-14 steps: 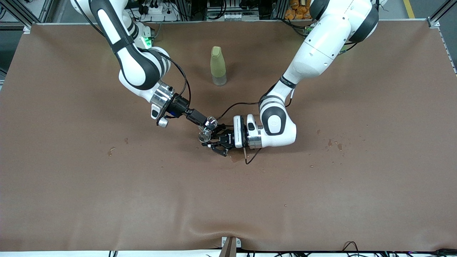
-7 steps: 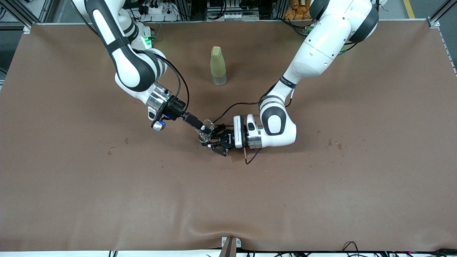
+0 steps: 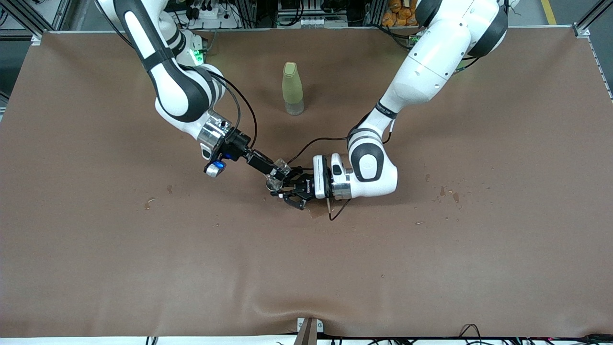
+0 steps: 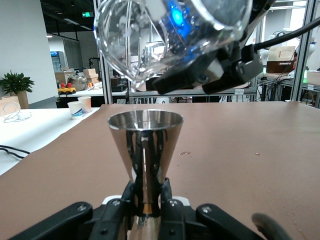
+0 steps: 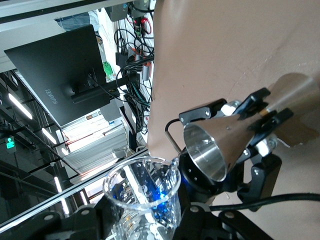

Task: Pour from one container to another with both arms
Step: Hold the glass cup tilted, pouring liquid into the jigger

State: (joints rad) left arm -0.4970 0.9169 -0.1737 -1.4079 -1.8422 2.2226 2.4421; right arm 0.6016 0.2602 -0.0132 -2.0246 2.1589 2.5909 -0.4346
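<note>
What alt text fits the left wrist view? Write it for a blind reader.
A clear cup, tipped in the right gripper, hangs with its lip just above the open mouth of a shiny metal goblet. The left gripper holds the goblet upright by its narrow waist over the brown table.

Table (image 3: 96, 239) is covered in plain brown, marked by a few darker spots. Arms are seen white with black bands; fingers (image 4: 150, 220) black. Goblet (image 4: 145, 145) is noted as mirror-silver, cone-shaped. Cup (image 5: 145, 200) is recorded clear, tinted by blue light. Bottle (image 3: 292, 88) is noted yellow-green with a clear base.
</note>
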